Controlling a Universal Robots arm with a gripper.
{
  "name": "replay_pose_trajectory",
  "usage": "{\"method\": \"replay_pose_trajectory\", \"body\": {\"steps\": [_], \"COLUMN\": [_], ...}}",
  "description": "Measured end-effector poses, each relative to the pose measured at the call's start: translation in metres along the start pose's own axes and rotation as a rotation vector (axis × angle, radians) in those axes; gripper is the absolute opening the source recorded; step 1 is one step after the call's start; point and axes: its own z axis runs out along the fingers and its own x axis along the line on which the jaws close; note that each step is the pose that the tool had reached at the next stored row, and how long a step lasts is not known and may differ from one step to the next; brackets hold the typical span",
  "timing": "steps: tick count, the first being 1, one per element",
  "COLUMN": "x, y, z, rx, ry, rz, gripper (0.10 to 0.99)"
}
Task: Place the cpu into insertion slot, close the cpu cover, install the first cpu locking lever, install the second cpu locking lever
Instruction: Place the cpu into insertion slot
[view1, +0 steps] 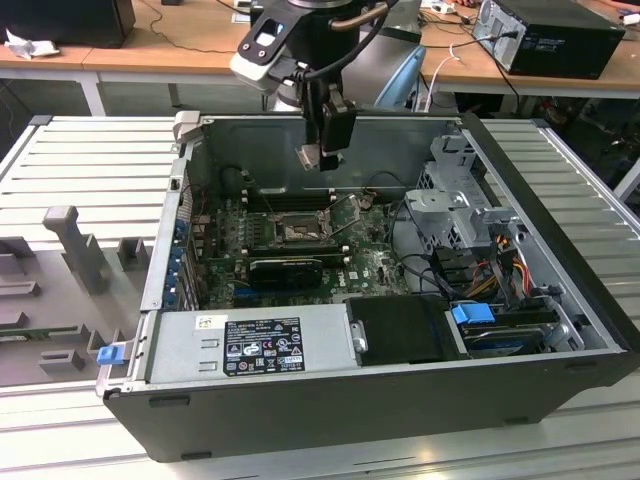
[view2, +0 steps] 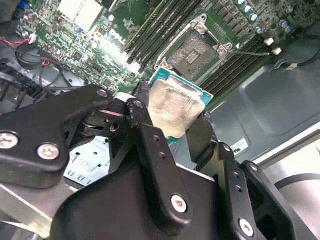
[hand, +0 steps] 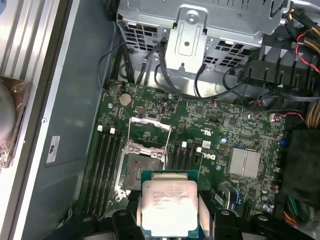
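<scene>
Hand (view2: 172, 112) gripping cpu (hand: 167, 207) by its edges | high over computer case (view1: 400, 400) | insertion slot (hand: 141, 167) uncovered, well below

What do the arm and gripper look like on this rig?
The arm has a rounded pale grey joint housing with a dark end cap, and a black cable loops beside it. The gripper is matte black: flat bar linkages with rounded ends, pinned by silver screws, ending in two narrow black fingers. I see no markings on it.
</scene>
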Motion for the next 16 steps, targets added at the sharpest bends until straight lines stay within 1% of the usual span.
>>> {"method": "replay_pose_trajectory", "body": {"steps": [13, 16], "x": [0.0, 0.0], "y": [-0.0001, -0.0001], "z": [0.0008, 0.0014], "rx": [-0.002, -0.003], "ry": [-0.009, -0.0137], "rz": [0.101, 0.147], "gripper": [0.537, 0.537]}}
